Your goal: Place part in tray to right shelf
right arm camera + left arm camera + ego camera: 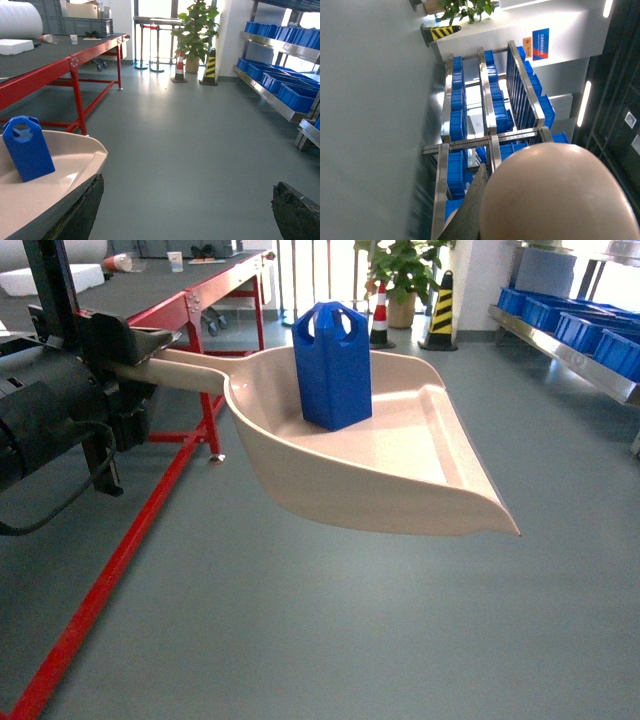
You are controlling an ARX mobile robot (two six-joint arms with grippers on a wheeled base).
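Observation:
The blue part [333, 365] stands upright in the pale beige tray [400, 510], which hangs level above the floor. At the left, my left gripper [150, 352] is shut on the tray's handle. In the left wrist view the tray's rounded back [560, 195] fills the lower right, with one finger [472, 210] beside it. My right gripper [187, 182] is open over bare floor with nothing between its fingers; the tray [50, 185] and the part [27, 150] sit just to its left. The right shelf [590, 355] [272, 95] [487, 125] stands farther off on the right.
Several blue crates [585, 325] line the shelf. A red-framed work table [190, 300] runs along the left. A potted plant [405, 275], a cone [380, 315] and a yellow-black post [440, 310] stand at the back. Grey floor [400, 640] lies between.

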